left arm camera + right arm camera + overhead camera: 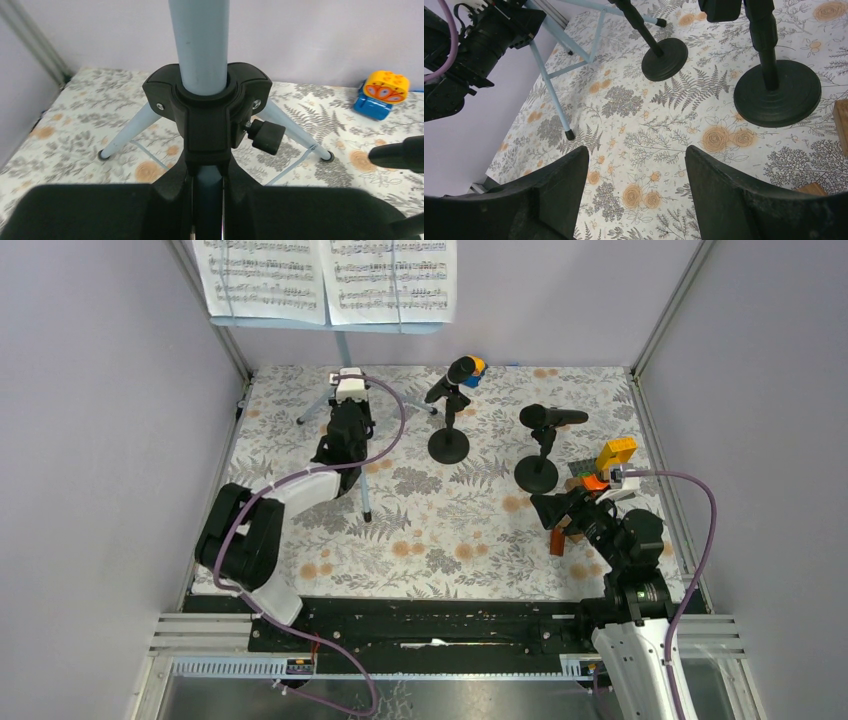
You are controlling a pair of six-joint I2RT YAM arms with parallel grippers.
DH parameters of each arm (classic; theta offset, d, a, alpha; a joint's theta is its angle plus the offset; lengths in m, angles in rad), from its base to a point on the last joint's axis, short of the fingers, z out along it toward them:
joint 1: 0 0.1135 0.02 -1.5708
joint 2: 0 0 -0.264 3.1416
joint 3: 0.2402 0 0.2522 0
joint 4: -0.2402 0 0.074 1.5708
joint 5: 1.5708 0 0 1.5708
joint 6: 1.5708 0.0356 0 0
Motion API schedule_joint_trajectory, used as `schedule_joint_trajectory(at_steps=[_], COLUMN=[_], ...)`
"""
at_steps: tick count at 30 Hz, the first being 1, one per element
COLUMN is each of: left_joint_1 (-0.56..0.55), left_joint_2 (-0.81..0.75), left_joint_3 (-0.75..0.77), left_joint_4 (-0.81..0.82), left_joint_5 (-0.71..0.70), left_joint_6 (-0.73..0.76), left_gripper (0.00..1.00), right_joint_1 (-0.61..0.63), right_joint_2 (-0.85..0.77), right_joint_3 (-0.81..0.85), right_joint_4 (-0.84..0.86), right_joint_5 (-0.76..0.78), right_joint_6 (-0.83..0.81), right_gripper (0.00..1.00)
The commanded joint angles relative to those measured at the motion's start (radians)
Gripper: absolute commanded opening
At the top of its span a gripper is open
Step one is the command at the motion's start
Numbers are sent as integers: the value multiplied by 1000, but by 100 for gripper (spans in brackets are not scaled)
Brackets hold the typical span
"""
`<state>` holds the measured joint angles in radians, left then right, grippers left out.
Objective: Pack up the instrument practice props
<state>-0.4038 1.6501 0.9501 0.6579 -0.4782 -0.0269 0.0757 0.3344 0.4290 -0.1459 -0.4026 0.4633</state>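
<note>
- The left gripper [207, 186] had its jaws closed on the thin blue-grey tripod [200, 45], clamping a dark bar directly beneath the black plastic hub [207, 107]. That bar was the near leg.
- The right gripper [636, 160] stood with jaws wide apart, holding nothing, above the floral tablecloth [624, 115].
- The tripod stood upright at the far left with its feet spread. It carried the light-blue perforated music desk [330, 326] and the white sheet-music pages [265, 275].
- The two black microphones [462, 370] sat in their round-based black holders [537, 475] at centre and right, untouched.
- Assessment: the step in hand appeared to be moving the stand, still unfolded.
- Recommendation: keep the clamp firm and the pole vertical, since the loaded desk looked top-heavy.
- The pages should probably be lifted off before any tilting.
- The black locking knob [265, 136] on the hub's right side would need the free right gripper, which should come in around the holders.
</note>
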Motion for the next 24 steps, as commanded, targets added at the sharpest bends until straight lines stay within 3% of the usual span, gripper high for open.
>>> schedule_joint_trajectory(at_steps=[1, 5, 10, 13, 17, 24], left_joint_1=[13, -23, -124, -153, -209, -375], left_joint_2=[-123, -228, -312, -357, -457, -571], left_joint_3=[-54, -92, -78, -84, -146, -254], left_joint_4=[-127, -270, -464, -588, -654, -755], left_joint_5=[-200, -204, -336, -338, -264, -354], left_joint_6=[57, 3, -43, -118, -186, -277], left_gripper=[0, 0, 0, 0, 0, 0], right_joint_1=[-1, -1, -1, -1, -1, -1], right_joint_2=[-14, -18, -12, -12, -22, -26], right_joint_3=[40, 45, 56, 66, 72, 83], right_joint_4=[2, -5, -11, -25, -38, -53], right_joint_5=[7, 14, 16, 13, 19, 19], right_joint_6=[-17, -31, -40, -45, -55, -64], right_gripper=[77, 78, 78, 78, 78, 78])
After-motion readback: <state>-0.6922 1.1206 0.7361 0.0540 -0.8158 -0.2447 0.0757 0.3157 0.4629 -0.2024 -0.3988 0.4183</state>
